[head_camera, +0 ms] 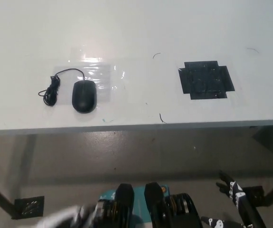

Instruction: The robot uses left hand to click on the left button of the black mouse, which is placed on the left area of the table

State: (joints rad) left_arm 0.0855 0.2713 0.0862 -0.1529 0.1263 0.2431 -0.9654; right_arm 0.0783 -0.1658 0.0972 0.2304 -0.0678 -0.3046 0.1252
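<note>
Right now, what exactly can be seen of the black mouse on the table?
The black mouse is a dark, smooth, plastic-looking oval lying flat on the left part of the white table, near its front edge. Its button end points away from the robot. A thin black cable leaves that end, arcs to the left and gathers in a loose coil beside the mouse. The mouse rests partly on a shiny clear sheet taped to the table. No hand touches it; button seams are too small to make out.

white table (174, 28), black mouse (83, 95), coiled cable (51, 90), black tape patch (206, 79)
</note>
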